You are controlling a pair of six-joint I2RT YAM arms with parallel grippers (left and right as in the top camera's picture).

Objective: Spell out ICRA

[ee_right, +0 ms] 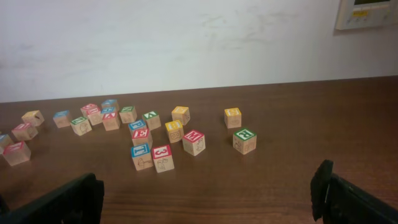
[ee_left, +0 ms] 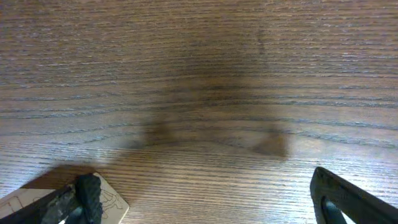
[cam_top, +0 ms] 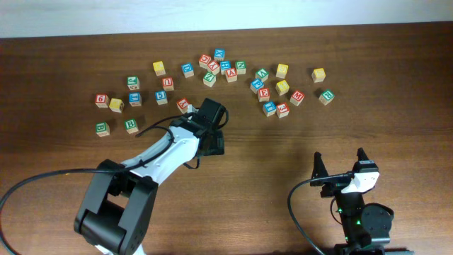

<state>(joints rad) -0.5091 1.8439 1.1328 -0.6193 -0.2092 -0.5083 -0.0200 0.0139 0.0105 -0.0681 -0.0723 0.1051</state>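
Left gripper [ee_left: 205, 202] jaws wide (nothing held), cube [ee_left: 115, 202] just beside one finger, letter unreadable. Right gripper [cam_top: 340, 161] wide too, empty, well apart from other cubes [cam_top: 264, 94].

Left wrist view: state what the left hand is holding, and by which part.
Nothing is held. The left hand stands wide open; a wooden cube sits by one finger at the frame's edge, unclamped. Its letter cannot be read.
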